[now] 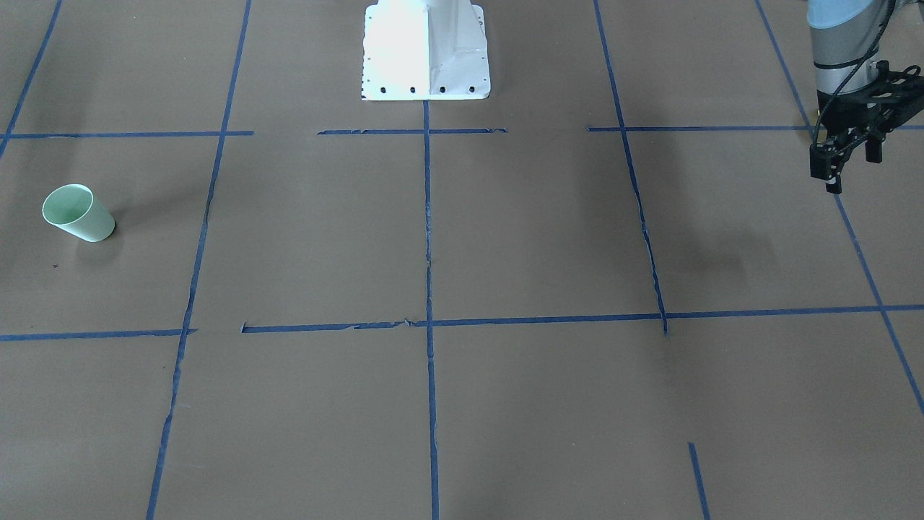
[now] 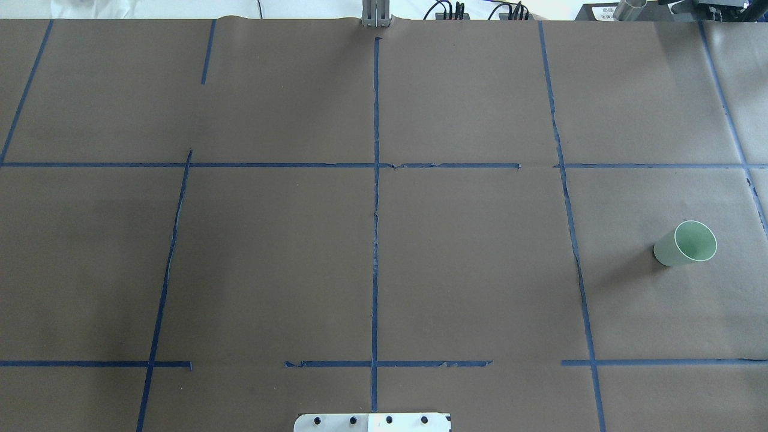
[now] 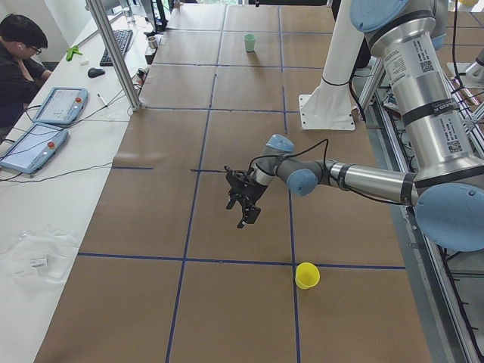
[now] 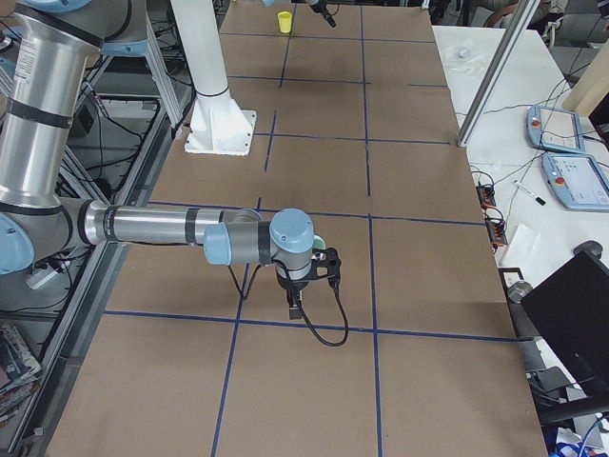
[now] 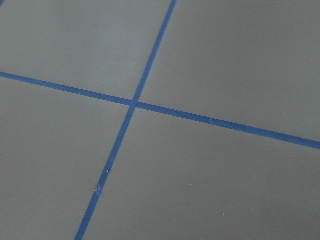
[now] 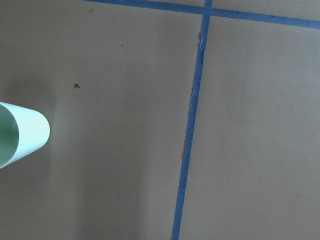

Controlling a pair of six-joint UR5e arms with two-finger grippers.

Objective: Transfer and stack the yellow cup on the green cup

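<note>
Left gripper (image 1: 854, 167) looks open, empty; right gripper (image 4: 300, 301): open, empty. Centre over small bright-yellow smooth tapered cup (image 3: 307, 275), pinch wall squarely.

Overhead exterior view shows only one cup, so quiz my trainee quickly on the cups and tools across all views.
1. True or false: the small bright yellow tapered cup is already stacked on the small pale mint-green tapered cup.
2. The left tool holds: A) the yellow cup, B) the green cup, C) nothing.
3. Fill in: the green cup shows at the edge of the ____ wrist-mounted view.
Key: 1 false; 2 C; 3 right.
</note>
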